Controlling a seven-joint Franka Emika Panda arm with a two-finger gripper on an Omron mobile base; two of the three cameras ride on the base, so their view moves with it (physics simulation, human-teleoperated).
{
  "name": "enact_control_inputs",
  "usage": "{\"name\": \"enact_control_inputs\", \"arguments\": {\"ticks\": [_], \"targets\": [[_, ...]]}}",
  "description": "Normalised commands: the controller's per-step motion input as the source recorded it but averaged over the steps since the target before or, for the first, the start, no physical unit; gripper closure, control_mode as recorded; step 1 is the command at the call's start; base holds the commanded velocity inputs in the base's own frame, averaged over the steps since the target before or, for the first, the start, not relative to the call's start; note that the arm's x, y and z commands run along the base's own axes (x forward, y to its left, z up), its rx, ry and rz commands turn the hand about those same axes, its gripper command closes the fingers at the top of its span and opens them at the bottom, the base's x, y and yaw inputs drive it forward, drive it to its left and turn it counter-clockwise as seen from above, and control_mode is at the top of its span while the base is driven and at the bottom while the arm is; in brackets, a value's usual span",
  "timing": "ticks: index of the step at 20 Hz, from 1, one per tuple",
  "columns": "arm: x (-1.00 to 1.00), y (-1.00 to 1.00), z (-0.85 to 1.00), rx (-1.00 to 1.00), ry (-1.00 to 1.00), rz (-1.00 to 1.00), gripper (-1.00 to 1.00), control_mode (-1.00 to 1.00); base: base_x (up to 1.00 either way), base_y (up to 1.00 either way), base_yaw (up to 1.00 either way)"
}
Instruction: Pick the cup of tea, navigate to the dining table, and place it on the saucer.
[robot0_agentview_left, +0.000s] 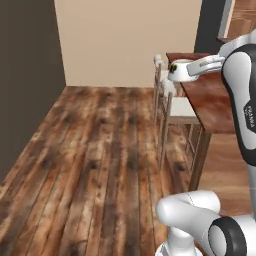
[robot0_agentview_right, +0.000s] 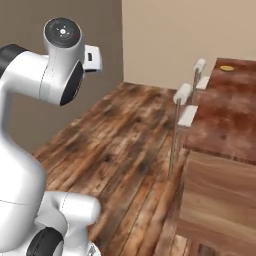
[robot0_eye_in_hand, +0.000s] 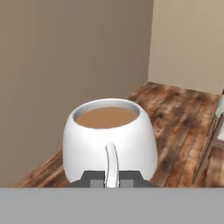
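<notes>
Item: cup of tea (robot0_eye_in_hand: 109, 140). White, rounded, filled with brown liquid; the thin handle faces the hand camera. Held in the air by the gripper (robot0_eye_in_hand: 112, 180), whose two dark finger tips are clamped on the handle, one either side. In the left base view the cup (robot0_agentview_left: 179, 70) shows a dark-and-yellow mark on its side and hangs at the end of the white arm, off the left edge of the table and short of the chairs (upright, level, touching no surface).

Item: dining table (robot0_agentview_left: 212, 102). Glossy reddish-brown top on lighter wood panel legs, running from near right to far right. In the right base view its top (robot0_agentview_right: 225, 120) fills the right side.

Item: saucer (robot0_agentview_right: 227, 68). Small, yellow, flat on the far end of the table top, well apart from the cup.

Item: chairs (robot0_agentview_left: 175, 107). Pale seats on thin frames, lined along the table's left side, tucked close to it; the same row (robot0_agentview_right: 187, 102) shows in the right base view.

Item: floor (robot0_agentview_left: 95, 165). Dark, worn wooden planks, reaching left to a brown wall and far to a beige wall (robot0_agentview_left: 125, 40)
</notes>
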Motion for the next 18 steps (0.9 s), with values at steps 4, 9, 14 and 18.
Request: {"name": "enact_control_inputs", "arguments": {"ticks": [4,9,14,18], "targets": [[0.0,0.0,0.0,0.0,0.0,0.0,1.0,1.0,1.0,0.87,-0.49],[0.0,0.0,0.0,0.0,0.0,0.0,1.0,1.0,1.0,0.91,-0.44],[0.0,0.0,0.0,0.0,0.0,0.0,1.0,1.0,1.0,0.97,-0.37],[0.0,0.0,0.0,0.0,0.0,0.0,1.0,1.0,1.0,0.99,-0.33]]}}
